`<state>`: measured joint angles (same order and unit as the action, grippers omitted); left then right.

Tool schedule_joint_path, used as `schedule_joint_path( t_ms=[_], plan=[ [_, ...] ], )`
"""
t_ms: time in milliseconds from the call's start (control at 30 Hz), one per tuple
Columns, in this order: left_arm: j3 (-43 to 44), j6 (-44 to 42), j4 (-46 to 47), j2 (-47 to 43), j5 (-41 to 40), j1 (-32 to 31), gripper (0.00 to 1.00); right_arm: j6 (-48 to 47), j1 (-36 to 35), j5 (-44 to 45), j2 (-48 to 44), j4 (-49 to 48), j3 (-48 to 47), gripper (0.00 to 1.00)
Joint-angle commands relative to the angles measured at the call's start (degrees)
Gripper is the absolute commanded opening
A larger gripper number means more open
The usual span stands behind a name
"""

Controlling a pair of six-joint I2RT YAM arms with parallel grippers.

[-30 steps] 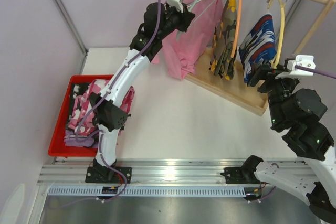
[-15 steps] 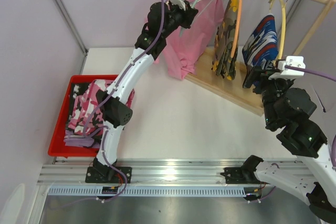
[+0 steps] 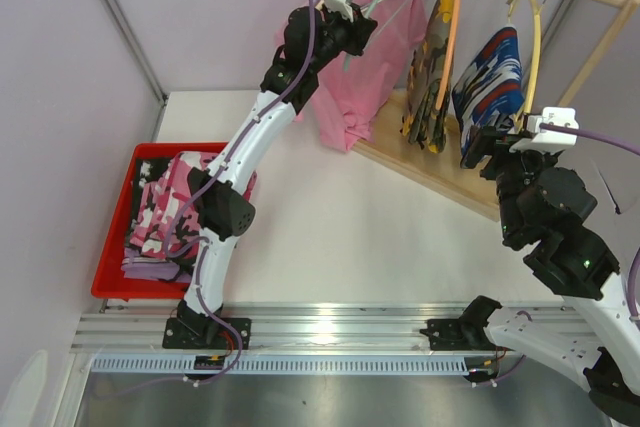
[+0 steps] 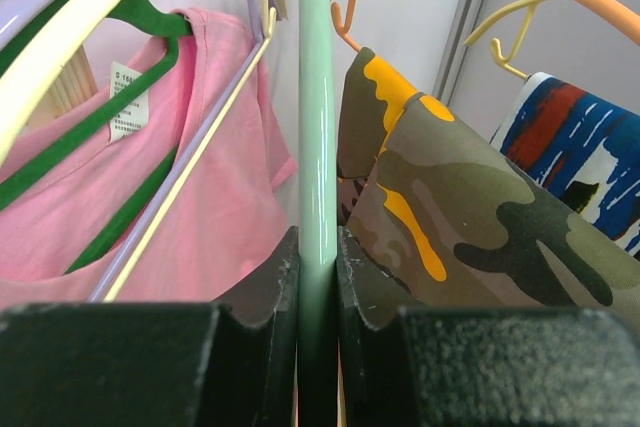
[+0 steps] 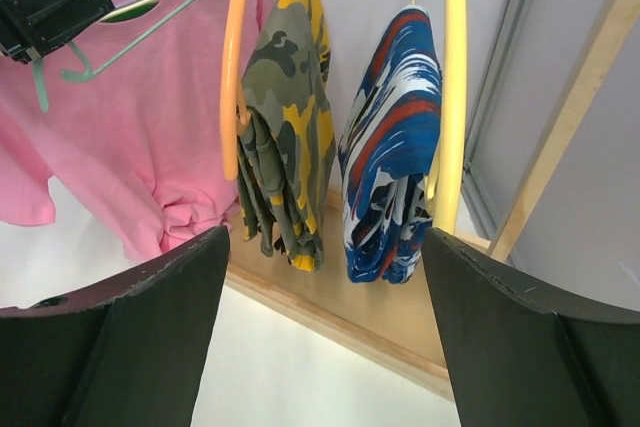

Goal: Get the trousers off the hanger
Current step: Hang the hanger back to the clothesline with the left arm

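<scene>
High fixed rear overview; two close, forward-facing wrist views; yellow-olive camouflage trousers [image 5: 290, 97] common to all three.

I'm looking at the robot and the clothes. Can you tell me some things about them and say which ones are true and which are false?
1. The left gripper is shut on the mint-green hanger. True.
2. The right gripper is holding the blue, white and red trousers. False: its jaws are wide open, and those trousers hang in front of it on the yellow hanger.
3. The yellow-olive camouflage trousers hang on the orange hanger. True.
4. The red bin has nothing in it. False: the pink-and-black camouflage trousers lie in it.
</scene>
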<state>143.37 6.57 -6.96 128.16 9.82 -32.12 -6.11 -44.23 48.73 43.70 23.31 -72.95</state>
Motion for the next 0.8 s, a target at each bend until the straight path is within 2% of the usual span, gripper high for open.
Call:
schedule_joint_path(
  t_ms=[0, 67, 167, 200, 267, 367, 400, 467, 500, 533, 600, 767],
  plan=[
    [1.65, 0.73, 2.13, -1.50, 1.69, 0.39, 0.04, 0.83, 0.28, 0.93, 0.07, -1.08, -0.09, 0.85],
    [1.12, 0.81, 2.39, -2.04, 1.34, 0.39, 0.08, 1.36, 0.19, 0.84, -0.11, -0.46, -0.35, 0.85],
    [1.21, 2.04, 3.27, -2.30, -0.59, 0.39, 0.24, 2.41, 0.19, 1.10, -0.28, 0.42, -0.62, 0.85],
    [1.30, 2.39, 3.44, -2.39, -0.77, 0.48, 0.33, 3.03, 0.19, 1.28, -0.55, 0.59, -0.70, 0.85],
    [0.95, 3.19, 3.10, -2.82, -0.77, 0.48, 0.38, 3.91, 0.19, 1.54, -0.64, 1.73, -1.05, 0.85],
    [-2.55, 2.75, 2.48, -5.89, -1.12, 0.57, 0.52, 5.84, 0.19, 1.81, -1.25, 3.49, -1.58, 0.85],
    [-3.27, 2.57, 2.65, -7.12, -1.21, 0.57, 0.62, 5.85, 0.19, 1.89, -1.51, 3.76, -1.58, 0.85],
    [-5.29, 2.13, 2.57, -10.72, -1.04, 0.92, 0.72, 8.04, 0.20, 1.81, -2.39, 4.46, -1.41, 0.85],
    [-6.60, 1.96, 2.22, -12.04, -0.86, 1.00, 0.82, 8.48, 0.19, 1.72, -2.66, 4.64, -1.32, 0.85],
    [-8.00, 1.70, 1.61, -14.84, -0.95, 1.09, 0.87, 8.83, 0.19, 1.72, -3.18, 4.81, -1.06, 0.85],
    [-11.60, 1.43, 1.08, -17.84, -0.77, 1.09, 0.95, 9.18, 0.19, 1.63, -3.54, 5.08, -1.06, 0.85],
    [-20.31, 0.82, -0.59, -30.47, -1.91, 1.01, 1.00, 10.32, 0.19, 0.32, -4.15, 6.13, -1.23, 0.85]
  ],
)
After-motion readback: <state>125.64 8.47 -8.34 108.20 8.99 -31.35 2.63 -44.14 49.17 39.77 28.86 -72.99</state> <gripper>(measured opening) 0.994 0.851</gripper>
